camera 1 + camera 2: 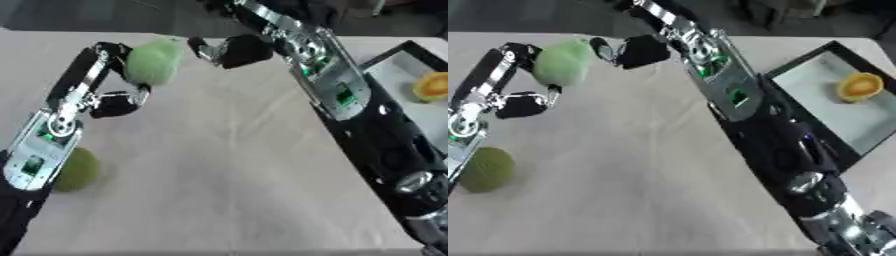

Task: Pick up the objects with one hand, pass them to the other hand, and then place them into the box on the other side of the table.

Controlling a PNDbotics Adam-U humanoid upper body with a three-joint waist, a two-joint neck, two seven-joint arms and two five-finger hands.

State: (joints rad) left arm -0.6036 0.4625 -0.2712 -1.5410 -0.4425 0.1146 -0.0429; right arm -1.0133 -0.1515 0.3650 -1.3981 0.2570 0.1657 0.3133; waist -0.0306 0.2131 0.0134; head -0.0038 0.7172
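Note:
A pale green round fruit (152, 62) is held up at the upper left, with my left hand (115, 100) curled round it from below and behind. My right hand (229, 51) reaches in from the upper right and hovers just to the right of that fruit, its fingers (199, 48) extended toward it with a small gap between. A darker green fruit (485, 169) lies on the table at the left edge, partly behind my left forearm. An orange fruit (859, 86) sits inside the black-rimmed box (800, 60) at the right.
The tan table (219, 170) spreads wide and bare below the two arms. My right forearm (350, 105) slants across the right side, covering part of the box's near rim. The table's far edge runs just behind the hands.

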